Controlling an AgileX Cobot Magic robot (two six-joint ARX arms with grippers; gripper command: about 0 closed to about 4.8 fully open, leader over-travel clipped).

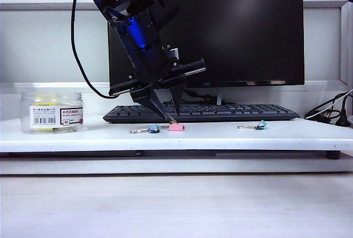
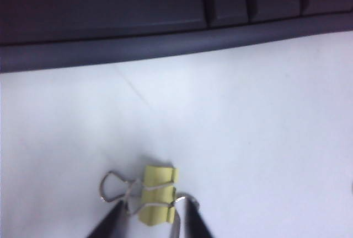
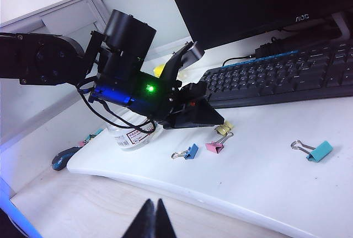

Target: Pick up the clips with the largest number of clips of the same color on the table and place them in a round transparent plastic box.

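Left hand (image 2: 150, 221) straddles a yellow clip (image 2: 158, 195) on the bench (image 1: 220, 136), fingers apart to close on it; right hand (image 3: 153, 220), pinched together, waits aside.

The yellow clip (image 2: 157, 196) looks like smooth painted metal with thin shiny wire handles. The round box (image 1: 52, 112) is clear plastic with paper labels. The keyboard (image 1: 201, 113) is dull black plastic. The table (image 1: 220, 136) is smooth and white.
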